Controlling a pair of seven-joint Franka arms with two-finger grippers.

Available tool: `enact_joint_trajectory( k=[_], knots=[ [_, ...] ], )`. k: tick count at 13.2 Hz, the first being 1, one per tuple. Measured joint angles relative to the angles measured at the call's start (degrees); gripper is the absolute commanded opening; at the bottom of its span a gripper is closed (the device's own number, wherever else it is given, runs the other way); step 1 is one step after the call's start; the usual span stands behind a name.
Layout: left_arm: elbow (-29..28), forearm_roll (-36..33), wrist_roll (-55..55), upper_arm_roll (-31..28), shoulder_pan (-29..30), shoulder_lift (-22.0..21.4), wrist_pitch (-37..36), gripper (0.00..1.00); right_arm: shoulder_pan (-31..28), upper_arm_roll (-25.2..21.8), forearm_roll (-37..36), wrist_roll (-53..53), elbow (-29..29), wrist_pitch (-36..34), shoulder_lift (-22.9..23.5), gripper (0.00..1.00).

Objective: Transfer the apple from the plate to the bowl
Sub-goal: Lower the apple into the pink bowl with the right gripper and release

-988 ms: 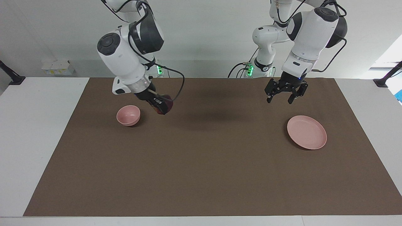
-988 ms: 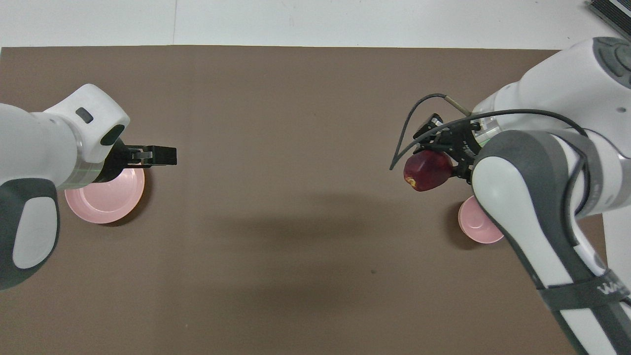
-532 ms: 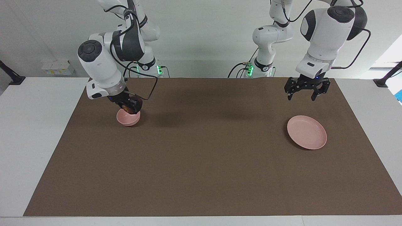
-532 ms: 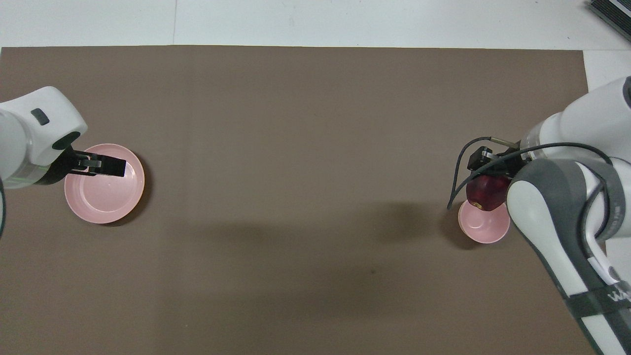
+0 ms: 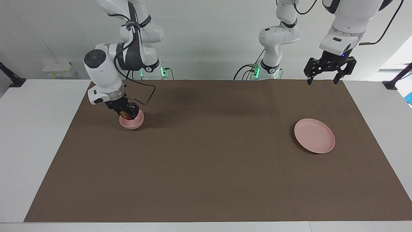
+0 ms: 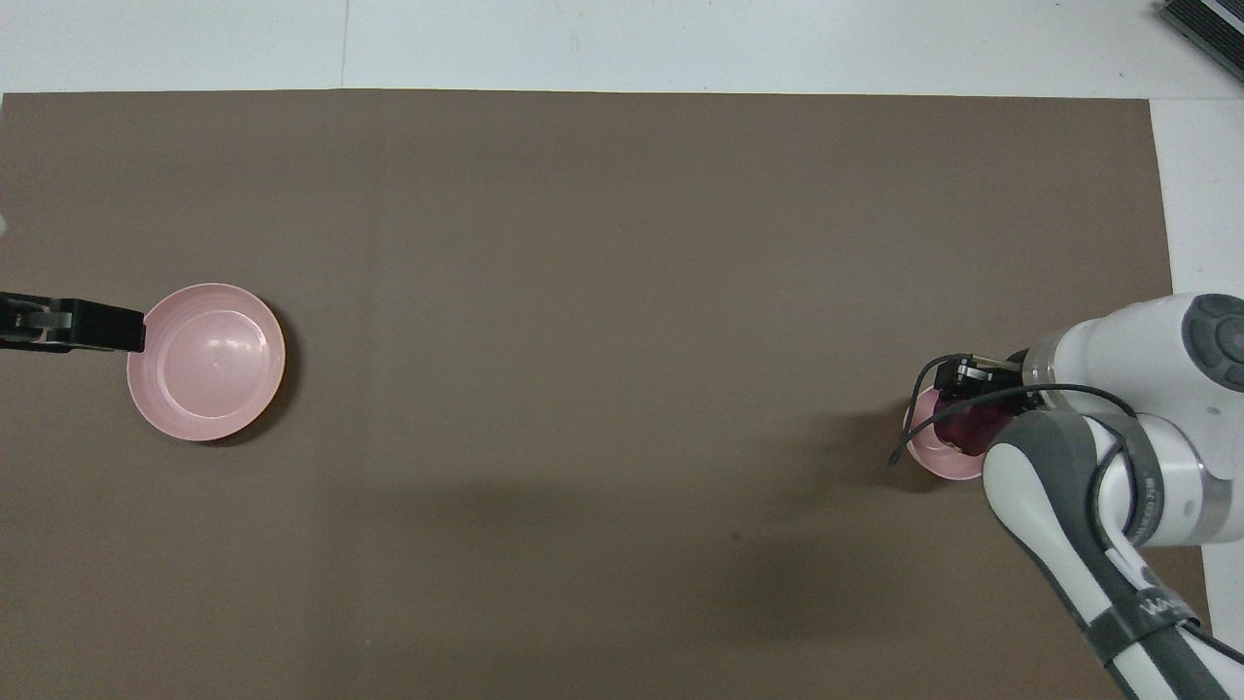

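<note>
1. The brown mat (image 5: 206,167) covers most of the table (image 5: 38,135). White table margin shows at both ends and along the edge farthest from the robots. The whole middle of the mat, between plate and bowl, is bare.
2. The right arm (image 5: 103,71) reaches down at its own end of the table. Its elbow and forearm overhang the mat edge there in the overhead view.
3. The plate (image 5: 314,140) lies flat toward the left arm's end of the table, well apart from the bowl. It holds nothing. Open mat surrounds its rim on all sides.
4. The bowl (image 5: 132,122) sits toward the right arm's end, nearer to the robots than the plate.
5. The left gripper (image 5: 328,75) hangs high in the air, over the plate's end of the mat. Its fingers are spread and hold nothing.
6. The right gripper (image 5: 127,112) is lowered to the bowl's rim, pinching the apple.
7. The apple (image 5: 125,114) is within the bowl's mouth, between the fingers. Whether it touches the bowl's floor cannot be told.
</note>
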State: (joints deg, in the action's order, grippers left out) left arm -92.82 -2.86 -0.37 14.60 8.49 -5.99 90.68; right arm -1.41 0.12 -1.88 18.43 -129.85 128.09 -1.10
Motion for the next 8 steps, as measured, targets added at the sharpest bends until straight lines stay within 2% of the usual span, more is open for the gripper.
enact_joint_trajectory(
  k=[1,2,3,6,8],
  knots=[
    [0.0,0.0,0.0,-0.1,0.0,0.1,-0.2,1.0,0.0,0.0,0.0,0.0,-1.9,2.5,0.2,0.12],
    [0.0,0.5,-0.1,-0.3,0.0,0.1,-0.3,1.0,-0.1,0.0,0.0,0.0,-3.2,4.1,0.7,0.85],
    [0.0,2.0,-0.3,-0.9,0.0,0.1,-0.4,1.0,-0.5,0.0,-0.1,-0.1,-3.9,4.9,1.1,1.0],
    [0.0,4.8,-0.3,-4.2,0.2,0.2,-1.2,1.0,-0.9,0.0,-0.1,-2.0,-3.0,4.5,1.1,1.0],
    [1.7,4.8,-0.3,-4.6,0.2,0.3,-4.3,1.0,-0.9,0.1,-0.2,-4.4,0.4,-0.3,-0.1,1.0]
  ],
)
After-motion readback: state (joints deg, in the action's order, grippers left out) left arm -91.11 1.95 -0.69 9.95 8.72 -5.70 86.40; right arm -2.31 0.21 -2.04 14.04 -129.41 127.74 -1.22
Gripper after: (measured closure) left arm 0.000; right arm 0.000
